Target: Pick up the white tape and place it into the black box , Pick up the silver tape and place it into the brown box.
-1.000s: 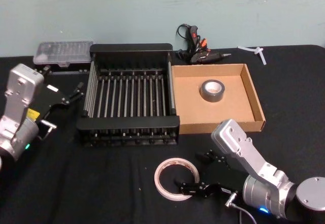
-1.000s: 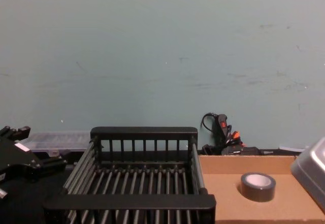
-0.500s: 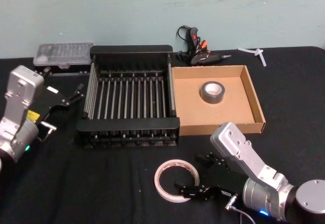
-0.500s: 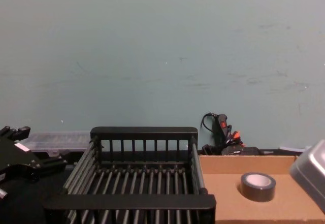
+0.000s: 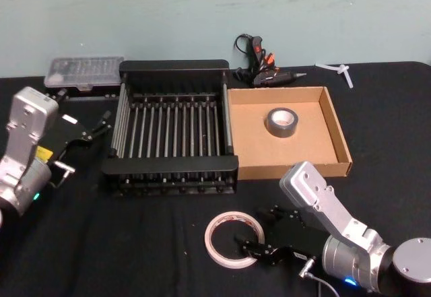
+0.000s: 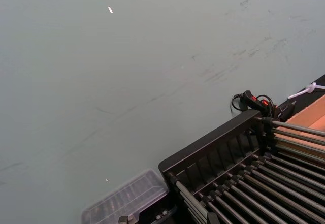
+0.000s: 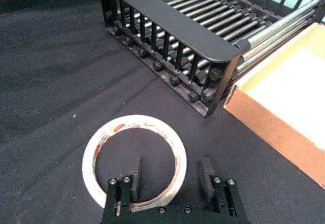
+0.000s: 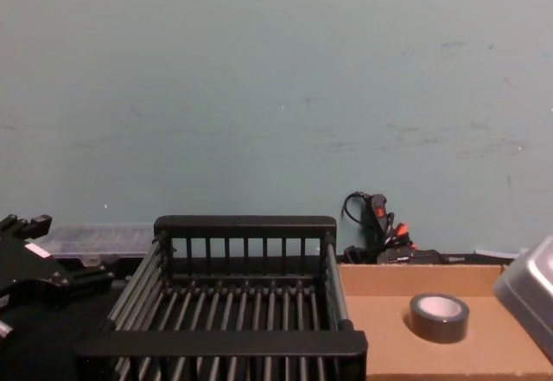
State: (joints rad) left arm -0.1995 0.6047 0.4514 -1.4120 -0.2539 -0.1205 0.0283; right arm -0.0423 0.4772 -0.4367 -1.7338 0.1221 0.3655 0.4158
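- near the front edge of the black surface [image 5: 135, 243], the right gripper [image 5: 262, 233] is low beside the white tape [image 5: 233, 238]; its fingers are spread open, and in the head view the roll's right side lies between them, partly covered by the lower finger.
- from the right wrist view, the gripper [image 7: 170, 176] has one finger [image 7: 133, 170] over the hole of the white tape [image 7: 133, 159] and the other outside the ring, so the near part of the band is between them; i cannot tell if they touch it.
- the tape lies flat on the surface, in front of the black box [image 5: 172, 132], apart from it.
- the silver tape [image 5: 281, 122] stands inside the brown box [image 5: 337, 132], on its floor, well apart from the walls; the chest view shows it [image 8: 439, 317] from the side, and the front of the brown box [image 8: 389, 282] is cut off there.
- the right arm is bent, its grey forearm going from the lower right toward the tape.
- at the left side, the left gripper [image 5: 94, 127] is parked just beside the black box; its fingers are dark against the dark surface and spread open.
- by the back left corner of the black box lies a clear plastic case [image 5: 84, 70], and behind the boxes a glue gun [image 5: 259, 58].
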